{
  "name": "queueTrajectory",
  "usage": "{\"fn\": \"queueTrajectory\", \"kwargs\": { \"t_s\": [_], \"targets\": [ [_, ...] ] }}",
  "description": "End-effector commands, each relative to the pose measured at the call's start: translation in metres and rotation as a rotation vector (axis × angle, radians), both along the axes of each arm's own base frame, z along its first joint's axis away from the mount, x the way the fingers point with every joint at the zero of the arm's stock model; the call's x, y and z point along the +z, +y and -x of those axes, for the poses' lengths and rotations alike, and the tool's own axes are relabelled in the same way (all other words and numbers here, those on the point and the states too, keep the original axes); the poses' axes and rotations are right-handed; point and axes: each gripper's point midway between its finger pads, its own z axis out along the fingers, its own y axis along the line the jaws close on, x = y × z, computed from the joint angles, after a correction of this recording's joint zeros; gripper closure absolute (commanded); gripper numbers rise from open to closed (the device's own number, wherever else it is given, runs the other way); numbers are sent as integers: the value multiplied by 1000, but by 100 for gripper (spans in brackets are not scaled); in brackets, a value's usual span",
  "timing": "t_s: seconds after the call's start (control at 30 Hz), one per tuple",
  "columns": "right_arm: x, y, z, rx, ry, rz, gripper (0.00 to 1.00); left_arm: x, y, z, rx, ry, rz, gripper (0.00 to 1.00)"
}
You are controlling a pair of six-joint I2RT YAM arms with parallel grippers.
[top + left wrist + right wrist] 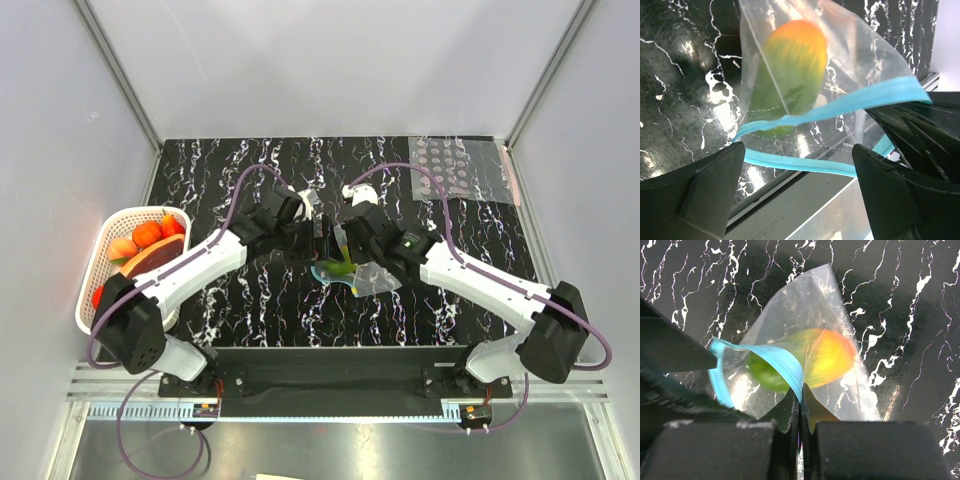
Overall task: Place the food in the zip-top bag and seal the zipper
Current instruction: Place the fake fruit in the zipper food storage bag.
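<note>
right wrist view, entry one: green fruit [810, 357], orange at one end, lying inside bag [805, 300], seen through the clear film. bag at mid-table between the two grippers; resting or raised, cannot tell. zipper [785, 365], light blue, unsealed, its two halves apart and bowed into an open loop at the bag's mouth.

right gripper [800, 405]: jaws together, clamped on one half of the zipper, just beside the green fruit.

left gripper [799, 172]: jaws wide apart, nothing between them but air, facing the open mouth of the bag; both zipper halves cross the gap, green fruit just beyond.

top view, outward: table [250, 310], black with white veining. basket [95, 265], white, at the left edge, well apart from the bag, beside the left arm. in it: orange fruit [147, 233], peach fruit [123, 247] touching it, tomato [172, 225], eggplant [150, 258]. sheet [460, 170], clear with grey dots, flat at the far right corner, well apart from both grippers.
</note>
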Motion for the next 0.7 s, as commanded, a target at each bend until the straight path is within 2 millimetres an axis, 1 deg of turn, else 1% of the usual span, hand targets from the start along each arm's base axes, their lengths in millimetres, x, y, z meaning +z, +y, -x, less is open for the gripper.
{"fn": "queueTrajectory", "kwargs": {
  "t_s": [0.0,0.03,0.07,0.13,0.17,0.2,0.23,0.27,0.3,0.33,0.37,0.4,0.43,0.47,0.5,0.53,0.57,0.6,0.63,0.67],
  "targets": [
    [13,5,1,1,-27,-43,100,40,0,-4,-7,-124,74,5],
    [13,6,1,-5,-23,-45,100,47,3,-1,-10,-131,76,5],
    [14,5,1,-7,-20,-46,100,60,5,3,-16,-154,94,5],
    [14,8,2,-5,-10,-51,100,69,12,10,-23,-169,88,6],
    [12,7,2,-8,2,-46,100,79,17,14,-20,-195,97,7],
    [16,8,2,-8,3,-51,100,82,21,16,-22,-211,87,8],
    [15,9,1,-16,11,-54,100,77,31,19,-4,-205,49,9],
    [15,8,2,-22,18,-46,100,74,36,22,1,-206,28,9],
    [18,7,-1,-31,18,-54,100,76,44,26,4,-229,16,9],
    [18,8,-1,-37,22,-62,100,71,52,27,24,-235,-13,10],
    [19,8,-1,-40,24,-69,100,74,59,30,39,-260,-14,10],
    [21,8,-1,-42,27,-79,100,63,67,32,50,-261,-43,10],
    [22,8,-2,-53,30,-93,100,61,78,25,100,-295,-76,10],
    [23,9,-2,-55,32,-99,100,63,88,24,137,-325,-88,10],
    [24,8,-3,-61,33,-106,100,57,98,20,174,-331,-117,10],
    [25,10,-3,-65,34,-114,100,55,116,10,243,-335,-148,10],
    [26,11,-2,-60,34,-122,100,52,128,4,281,-325,-168,10],
    [27,11,-2,-60,36,-126,100,48,150,-7,347,-313,-203,10],
    [26,12,-2,-58,38,-123,100,45,163,-14,385,-308,-225,9],
    [25,12,-1,-57,40,-124,100,44,172,-19,418,-307,-234,5]
  ]
}}
